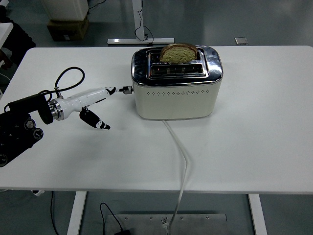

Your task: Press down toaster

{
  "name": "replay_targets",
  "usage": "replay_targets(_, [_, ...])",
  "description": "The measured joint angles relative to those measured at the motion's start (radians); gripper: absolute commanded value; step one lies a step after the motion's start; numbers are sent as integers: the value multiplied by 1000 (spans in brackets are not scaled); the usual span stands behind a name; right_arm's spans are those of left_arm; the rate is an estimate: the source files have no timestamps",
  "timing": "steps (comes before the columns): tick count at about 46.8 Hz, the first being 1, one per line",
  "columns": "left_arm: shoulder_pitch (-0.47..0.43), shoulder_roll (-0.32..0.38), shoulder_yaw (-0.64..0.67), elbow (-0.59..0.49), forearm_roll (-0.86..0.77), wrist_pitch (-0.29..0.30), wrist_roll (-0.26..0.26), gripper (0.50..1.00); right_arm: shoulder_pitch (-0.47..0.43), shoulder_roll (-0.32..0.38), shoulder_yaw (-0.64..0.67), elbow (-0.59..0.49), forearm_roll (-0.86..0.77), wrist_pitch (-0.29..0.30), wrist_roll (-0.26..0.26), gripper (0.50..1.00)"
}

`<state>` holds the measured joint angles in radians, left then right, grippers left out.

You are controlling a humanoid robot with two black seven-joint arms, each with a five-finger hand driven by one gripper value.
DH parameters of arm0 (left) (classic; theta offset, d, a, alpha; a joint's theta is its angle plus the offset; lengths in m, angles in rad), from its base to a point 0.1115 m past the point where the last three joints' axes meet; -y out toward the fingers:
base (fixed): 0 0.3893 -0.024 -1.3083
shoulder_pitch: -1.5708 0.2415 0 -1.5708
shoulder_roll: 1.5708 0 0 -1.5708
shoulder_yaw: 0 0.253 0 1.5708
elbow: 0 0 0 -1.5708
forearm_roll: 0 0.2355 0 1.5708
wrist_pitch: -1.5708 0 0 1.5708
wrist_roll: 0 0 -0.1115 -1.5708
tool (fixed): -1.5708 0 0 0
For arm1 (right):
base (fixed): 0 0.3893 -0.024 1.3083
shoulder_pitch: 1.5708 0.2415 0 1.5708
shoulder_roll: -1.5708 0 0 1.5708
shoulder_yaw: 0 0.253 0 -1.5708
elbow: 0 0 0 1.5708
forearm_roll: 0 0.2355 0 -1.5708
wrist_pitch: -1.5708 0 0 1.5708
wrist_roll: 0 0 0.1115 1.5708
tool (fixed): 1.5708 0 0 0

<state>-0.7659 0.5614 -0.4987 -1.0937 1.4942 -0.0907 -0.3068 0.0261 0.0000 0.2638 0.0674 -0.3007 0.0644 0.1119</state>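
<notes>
A cream toaster with a chrome top stands at the table's middle back. A slice of bread sits low in its far slot, only the top showing. The toaster's small lever knob sticks out of its left side. My left hand reaches in from the left, white fingers stretched out, one fingertip just left of the knob, about touching it. The thumb hangs below. The hand holds nothing. My right arm is out of view.
A white power cord runs from the toaster's front down over the table's near edge. A black cable loops above my left wrist. Cardboard boxes and a table leg stand on the floor beyond.
</notes>
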Motion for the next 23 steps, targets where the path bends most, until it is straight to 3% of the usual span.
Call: replay_targets(23, [16, -13, 2, 53, -2, 6, 0, 1000, 0, 0, 0, 0, 0, 0, 0, 998])
